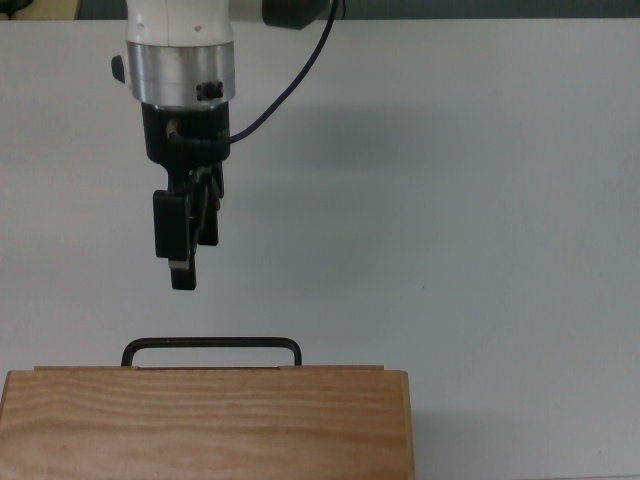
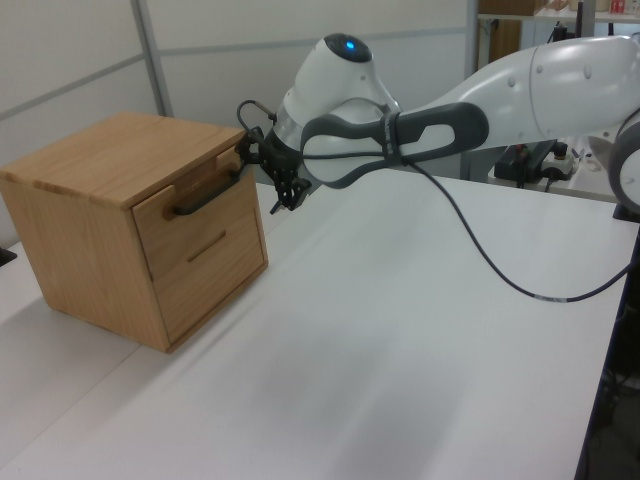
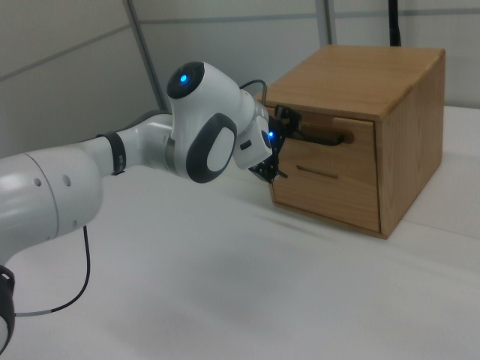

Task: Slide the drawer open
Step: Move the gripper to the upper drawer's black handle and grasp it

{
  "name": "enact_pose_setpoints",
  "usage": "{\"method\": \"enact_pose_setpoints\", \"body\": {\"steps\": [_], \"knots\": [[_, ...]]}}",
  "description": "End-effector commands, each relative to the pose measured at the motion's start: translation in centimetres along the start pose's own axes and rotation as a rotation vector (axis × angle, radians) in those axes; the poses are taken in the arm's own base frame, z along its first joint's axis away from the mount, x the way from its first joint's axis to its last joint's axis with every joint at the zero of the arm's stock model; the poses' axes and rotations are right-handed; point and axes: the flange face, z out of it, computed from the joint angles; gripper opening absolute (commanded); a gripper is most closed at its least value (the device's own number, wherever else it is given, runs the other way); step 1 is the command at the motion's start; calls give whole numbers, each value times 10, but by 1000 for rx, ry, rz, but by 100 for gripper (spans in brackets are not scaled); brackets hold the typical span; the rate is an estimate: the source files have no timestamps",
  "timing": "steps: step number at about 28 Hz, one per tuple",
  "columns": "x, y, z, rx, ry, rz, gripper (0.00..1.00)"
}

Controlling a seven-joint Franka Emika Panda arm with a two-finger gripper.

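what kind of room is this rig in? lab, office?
Probably a robotics lab. A white and grey robot arm works over a bare white tabletop holding only a light wooden cabinet; pale partition panels stand behind, and cabled equipment sits on a bench in the left view's right.

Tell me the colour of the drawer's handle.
Black. The handle on the light wooden drawer shows best in the top view.

Arm (image 2: pixel 520 90): glossy white shells, rounded, with dark grey bands at the joints. One lit blue indicator on the wrist housing (image 2: pixel 347 43). Silver metal flange (image 1: pixel 181 72) below the white wrist, bearing a small dark fitting. Pincer (image 1: pixel 184 262): black throughout, with flat narrow fingers (image 1: pixel 183 270). Black cable (image 2: pixel 480 255) runs loose from the wrist in a long slack loop.
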Motion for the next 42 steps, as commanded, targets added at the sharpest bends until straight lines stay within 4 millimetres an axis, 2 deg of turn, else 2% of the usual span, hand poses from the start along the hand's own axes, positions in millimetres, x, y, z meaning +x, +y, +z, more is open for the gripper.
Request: {"method": "enact_pose_setpoints", "body": {"steps": [1, 7, 8, 9, 11, 14, 15, 18, 19, 27, 33, 38, 42], "knots": [[0, -8, 15, 110, -12, 7, 100], [0, -10, 34, 212, -26, 3, 99], [-2, -9, 37, 220, -29, 3, 95], [-2, -10, 38, 240, -32, 3, 85], [-6, -11, 41, 252, -38, -1, 79], [-9, -8, 49, 249, -39, -20, 53], [-10, -10, 51, 268, -38, -36, 38], [-15, -10, 53, 290, -41, -65, 5], [-17, -10, 52, 297, -42, -76, 0], [-31, -5, 59, 292, -55, -107, 0], [-33, -2, 61, 284, -55, -113, 0], [-32, -6, 50, 293, -51, -113, 0], [-29, -1, 39, 280, -48, -104, 0]]}}
